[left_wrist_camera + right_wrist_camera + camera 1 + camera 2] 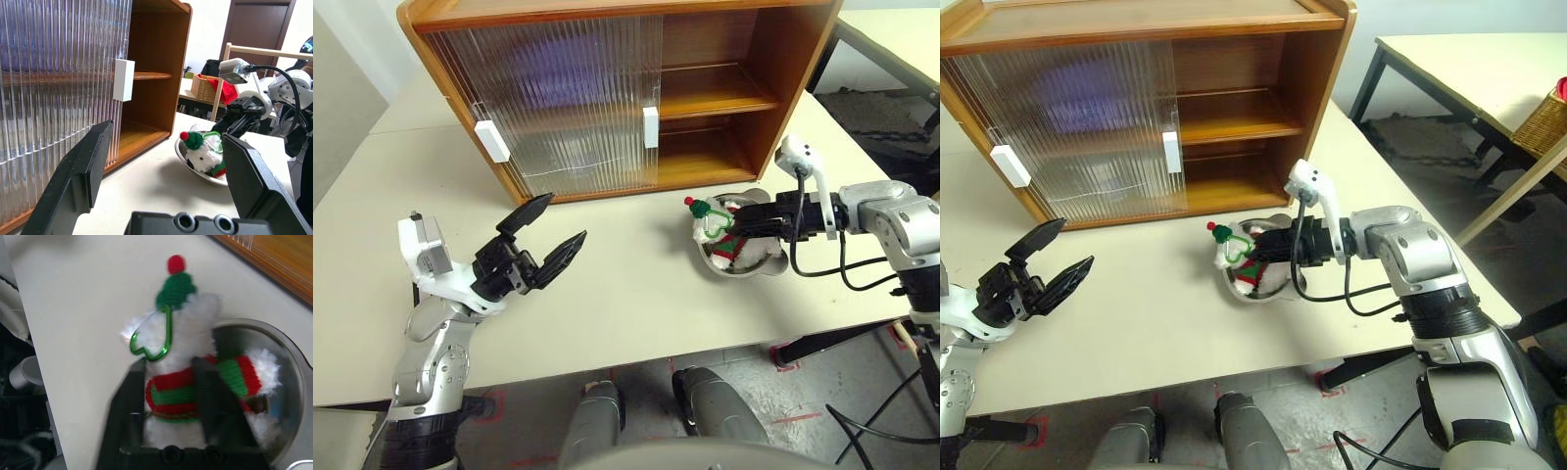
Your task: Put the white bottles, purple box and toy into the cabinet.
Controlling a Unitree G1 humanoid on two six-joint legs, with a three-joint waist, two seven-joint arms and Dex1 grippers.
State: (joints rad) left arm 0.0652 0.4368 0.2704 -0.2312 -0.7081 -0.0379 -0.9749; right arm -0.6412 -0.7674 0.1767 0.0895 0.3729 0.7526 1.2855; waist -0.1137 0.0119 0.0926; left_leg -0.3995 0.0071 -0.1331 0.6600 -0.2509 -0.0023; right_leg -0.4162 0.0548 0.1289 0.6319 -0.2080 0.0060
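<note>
Nearest me, on my left, my left tool (546, 238) hangs over the bare cream counter (626, 294) with its black fingers spread wide and nothing between them. Beyond it stands the cabinet (724, 88), both ribbed doors (558, 98) slid to its left side and its right side open. On my right, my right tool (171, 382) is clamped around the striped sweater of the toy (724, 235), which lies in a steel bowl (288, 396) on the counter just before the cabinet's open side.

Red-white-green striped toy (176, 382)
</note>
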